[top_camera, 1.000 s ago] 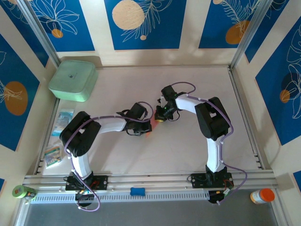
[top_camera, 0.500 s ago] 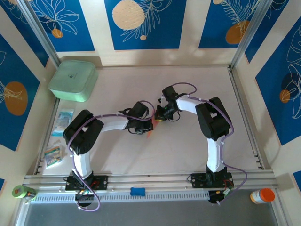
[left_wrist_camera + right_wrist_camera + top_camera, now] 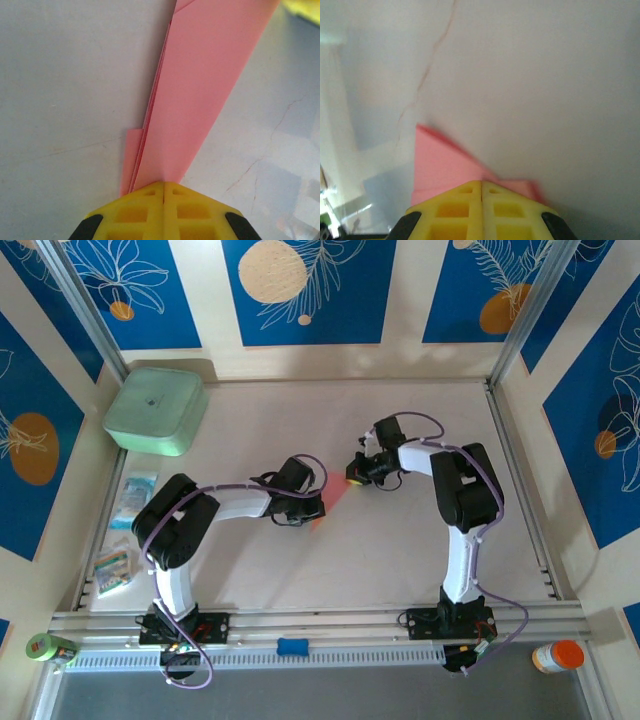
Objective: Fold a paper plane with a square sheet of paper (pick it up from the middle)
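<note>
The thin pink-red folded paper plane [image 3: 200, 90] is pinched at one end by left fingers [image 3: 135, 210] only, while the shut right fingers [image 3: 452, 205] slide along it; light, limp, crease-prone, it is best gripped on layered folds.

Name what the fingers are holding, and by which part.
The paper plane: left fingers pinch one end, right fingers hold nothing.

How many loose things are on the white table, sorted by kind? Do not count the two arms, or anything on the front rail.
pink folded paper: 1
mint-green box: 1
printed packets: 2
Total: 4
</note>
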`<state>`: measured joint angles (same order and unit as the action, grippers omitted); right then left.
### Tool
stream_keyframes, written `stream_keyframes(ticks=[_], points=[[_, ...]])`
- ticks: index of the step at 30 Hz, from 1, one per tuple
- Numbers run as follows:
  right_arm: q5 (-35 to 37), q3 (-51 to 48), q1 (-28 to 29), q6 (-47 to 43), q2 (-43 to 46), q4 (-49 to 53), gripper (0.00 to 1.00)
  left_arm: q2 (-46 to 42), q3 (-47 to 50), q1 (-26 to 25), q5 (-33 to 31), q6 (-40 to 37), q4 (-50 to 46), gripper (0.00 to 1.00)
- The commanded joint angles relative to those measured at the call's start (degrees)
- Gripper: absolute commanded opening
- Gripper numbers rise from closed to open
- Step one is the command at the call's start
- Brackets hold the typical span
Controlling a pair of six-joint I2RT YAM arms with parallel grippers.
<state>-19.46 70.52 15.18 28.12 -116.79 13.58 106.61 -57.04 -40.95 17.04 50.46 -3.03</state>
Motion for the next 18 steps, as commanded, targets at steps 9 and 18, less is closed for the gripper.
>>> stream_keyframes(ticks=[9, 18], points=[[8.8, -0.8, -2.4, -0.8, 9.5, -0.4, 0.01, 2.3, 1.1, 0.1, -0.2, -1.7, -10.4, 0.00], [5.0, -8.7, 9.2, 6.0, 15.5, 2.1, 0.00, 1.7, 0.5, 0.1, 0.2, -1.9, -10.1, 0.00]])
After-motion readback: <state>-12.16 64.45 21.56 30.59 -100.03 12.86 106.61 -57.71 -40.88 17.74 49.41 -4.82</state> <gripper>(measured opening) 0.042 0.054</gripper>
